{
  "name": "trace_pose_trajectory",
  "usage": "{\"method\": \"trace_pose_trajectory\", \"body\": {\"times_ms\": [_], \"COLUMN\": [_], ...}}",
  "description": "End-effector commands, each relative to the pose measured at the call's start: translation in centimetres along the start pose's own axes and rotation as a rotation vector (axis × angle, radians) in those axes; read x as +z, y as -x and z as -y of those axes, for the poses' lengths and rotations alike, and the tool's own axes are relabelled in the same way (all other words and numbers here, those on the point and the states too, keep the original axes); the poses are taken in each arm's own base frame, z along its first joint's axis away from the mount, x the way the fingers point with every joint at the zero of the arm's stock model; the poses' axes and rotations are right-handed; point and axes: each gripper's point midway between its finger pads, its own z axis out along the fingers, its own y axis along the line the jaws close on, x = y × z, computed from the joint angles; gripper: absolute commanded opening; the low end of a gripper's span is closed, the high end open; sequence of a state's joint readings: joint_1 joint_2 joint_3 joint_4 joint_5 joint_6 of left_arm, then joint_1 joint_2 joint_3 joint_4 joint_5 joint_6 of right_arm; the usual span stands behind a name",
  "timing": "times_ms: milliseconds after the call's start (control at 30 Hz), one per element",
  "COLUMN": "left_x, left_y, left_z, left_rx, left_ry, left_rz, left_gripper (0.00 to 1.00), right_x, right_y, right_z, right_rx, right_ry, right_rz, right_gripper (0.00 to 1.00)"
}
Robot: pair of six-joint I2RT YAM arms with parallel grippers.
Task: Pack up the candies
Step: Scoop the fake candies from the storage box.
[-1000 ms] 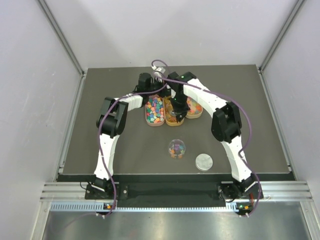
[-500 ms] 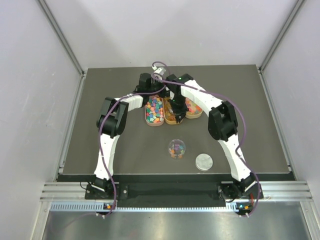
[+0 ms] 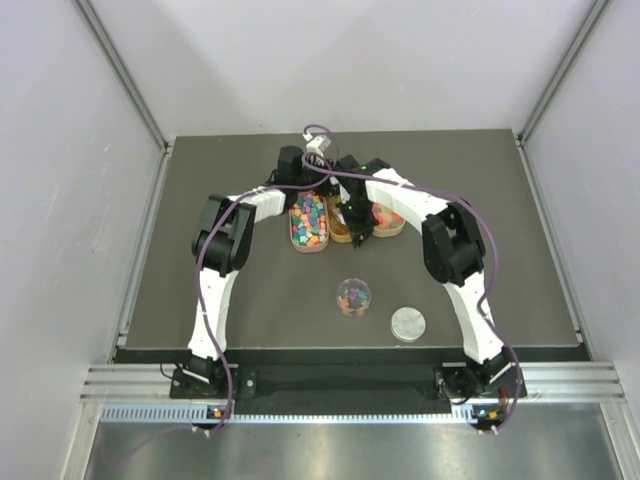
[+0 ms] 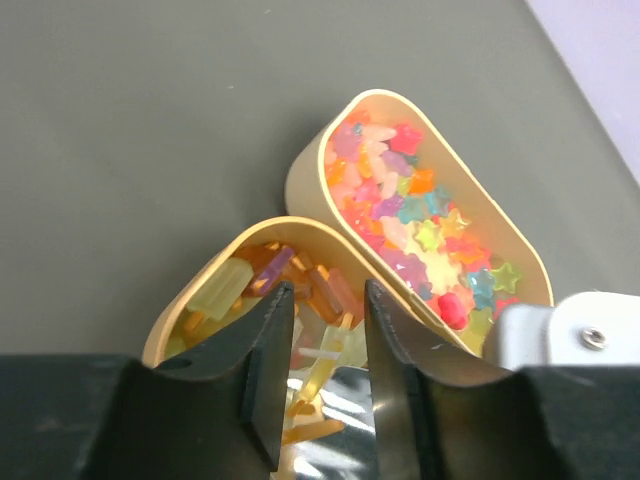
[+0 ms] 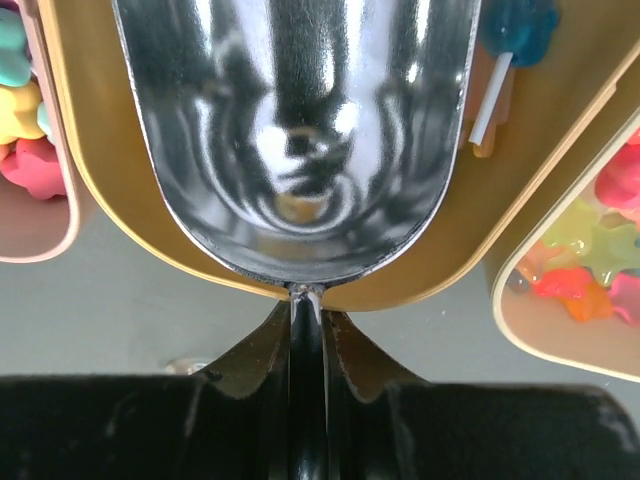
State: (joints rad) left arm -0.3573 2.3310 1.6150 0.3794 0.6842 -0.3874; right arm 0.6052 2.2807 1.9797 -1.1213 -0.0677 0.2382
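Three oval orange trays hold the candies: multicoloured puffy flower-shaped pieces in the left tray (image 3: 309, 222), yellow-orange gummies in the middle tray (image 3: 343, 236) (image 4: 232, 283), and star-shaped mixed pieces in the right tray (image 3: 390, 216) (image 4: 420, 210). My right gripper (image 3: 360, 233) (image 5: 306, 308) is shut on the thin handle of a shiny metal scoop (image 5: 300, 120), whose bowl lies inside the middle tray. A few pale yellow pieces lie at the scoop's front lip (image 4: 345, 405). My left gripper (image 3: 318, 188) (image 4: 330, 300) is open and empty, just over the middle tray's far end.
A small round clear jar (image 3: 353, 297) with coloured candies inside stands nearer the arms, its silver disc lid (image 3: 407, 322) lying to its right. The trays touch side by side. The dark table (image 3: 220, 280) ends at grey walls.
My right arm has shifted a little and the scoop has slid slightly toward the near end of the middle tray. The left arm has stayed in place.
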Motion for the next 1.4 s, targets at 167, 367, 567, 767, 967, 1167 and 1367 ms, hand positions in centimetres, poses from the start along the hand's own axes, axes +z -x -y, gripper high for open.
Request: {"method": "trace_pose_trajectory", "body": {"times_ms": [167, 367, 567, 767, 967, 1167, 1367], "left_x": [-3.7, -6.0, -10.6, -13.6, -14.3, -14.6, -15.5], "left_y": [8.7, 10.7, 12.5, 11.1, 10.4, 10.1, 10.0], "left_z": [0.1, -4.2, -7.5, -7.8, -6.9, -6.9, -7.0], "left_rx": [0.131, 0.211, 0.222, 0.191, 0.187, 0.207, 0.252], "left_ry": [0.092, 0.219, 0.309, 0.330, 0.322, 0.333, 0.365], "left_rz": [0.140, 0.151, 0.167, 0.145, 0.132, 0.113, 0.086], "left_gripper": [0.43, 0.45, 0.46, 0.46, 0.46, 0.46, 0.46], "right_x": [-2.3, -2.0, -2.2, -3.5, -2.1, -1.9, -3.7], "right_y": [2.2, 1.9, 4.4, 7.6, 6.2, 6.4, 6.9], "right_z": [0.9, 1.1, 0.5, 0.1, 0.7, 2.0, 3.6], "right_rx": [-0.030, -0.024, -0.047, -0.069, -0.080, -0.112, -0.188], "right_ry": [-0.004, -0.007, 0.007, 0.006, -0.006, -0.058, -0.128], "right_rz": [0.198, 0.212, 0.268, 0.350, 0.310, 0.392, 0.615], "right_gripper": [0.00, 0.00, 0.00, 0.00, 0.00, 0.00, 0.00]}}
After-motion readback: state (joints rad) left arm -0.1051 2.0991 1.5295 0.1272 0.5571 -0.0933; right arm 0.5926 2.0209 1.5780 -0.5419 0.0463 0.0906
